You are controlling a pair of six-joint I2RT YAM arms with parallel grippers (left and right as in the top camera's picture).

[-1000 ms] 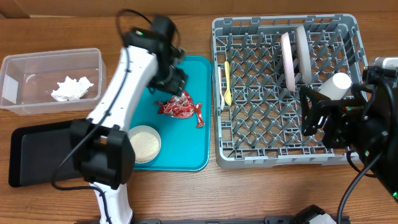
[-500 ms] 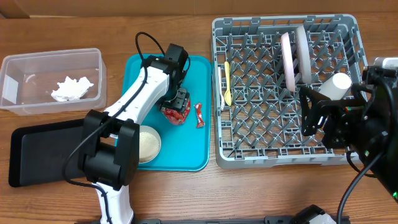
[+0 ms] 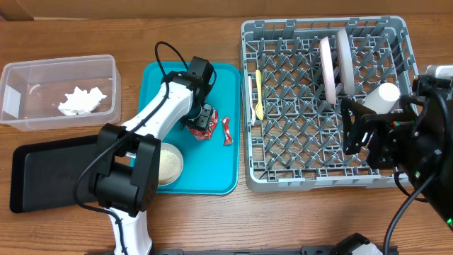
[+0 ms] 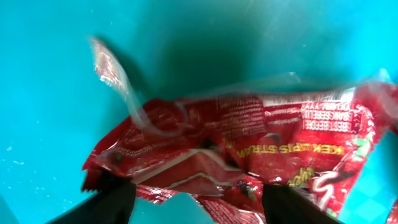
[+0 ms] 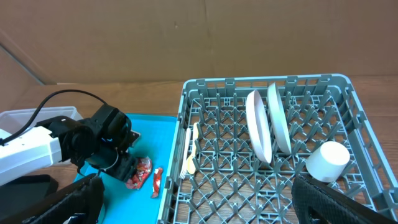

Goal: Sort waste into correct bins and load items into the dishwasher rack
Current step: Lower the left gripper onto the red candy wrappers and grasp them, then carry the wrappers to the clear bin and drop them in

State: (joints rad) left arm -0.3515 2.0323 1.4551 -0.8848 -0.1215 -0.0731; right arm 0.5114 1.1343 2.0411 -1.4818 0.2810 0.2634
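Dropped lower over the teal tray point(image 3: 212, 170) since a second ago, the left gripper point(image 3: 203, 122) sits on the red wrappers point(image 4: 236, 143), jaws spread astride them, no firm pinch visible. Rightward, over the dishwasher rack point(image 3: 318, 183), the right gripper point(image 3: 357, 134) hangs wide open.

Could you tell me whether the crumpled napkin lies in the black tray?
No, the napkin lies in the clear tub, beside the black tray.
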